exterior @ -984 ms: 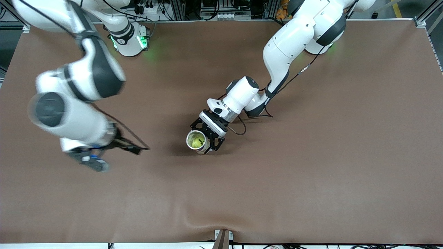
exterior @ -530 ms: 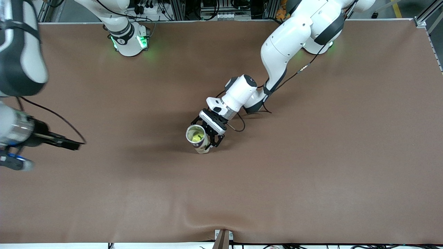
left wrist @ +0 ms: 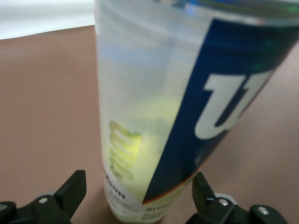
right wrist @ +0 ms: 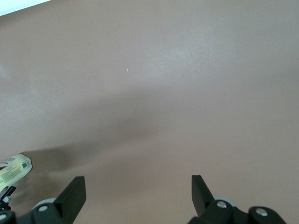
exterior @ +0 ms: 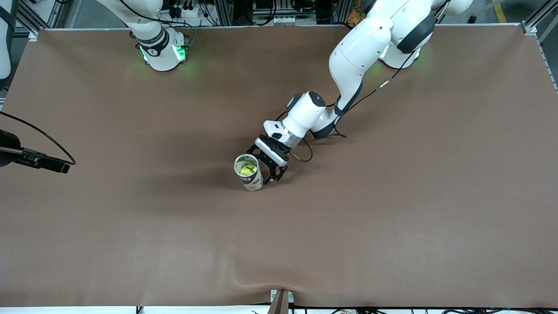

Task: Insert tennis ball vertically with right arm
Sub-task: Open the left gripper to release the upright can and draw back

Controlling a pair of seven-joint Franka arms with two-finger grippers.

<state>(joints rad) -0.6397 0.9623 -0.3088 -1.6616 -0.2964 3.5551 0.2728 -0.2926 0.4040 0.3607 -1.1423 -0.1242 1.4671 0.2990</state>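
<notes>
A clear tennis ball can [exterior: 249, 173] with a blue and white label stands upright on the brown table near its middle, top open. A yellow-green tennis ball [exterior: 246, 168] lies inside it and shows through the wall in the left wrist view [left wrist: 149, 121]. My left gripper [exterior: 263, 167] is open, with one finger on each side of the can's [left wrist: 187, 93] lower part. My right gripper [right wrist: 138, 191] is open and empty over bare table toward the right arm's end; in the front view only part of that arm [exterior: 11, 152] shows at the edge.
The brown table mat [exterior: 392, 196] has a raised wrinkle [exterior: 244, 279] near the edge closest to the front camera. The can's base [right wrist: 14, 169] shows at the edge of the right wrist view.
The right arm has swung away from the can toward its end of the table, mostly leaving the front view. The can has come more upright between the left gripper's fingers.
</notes>
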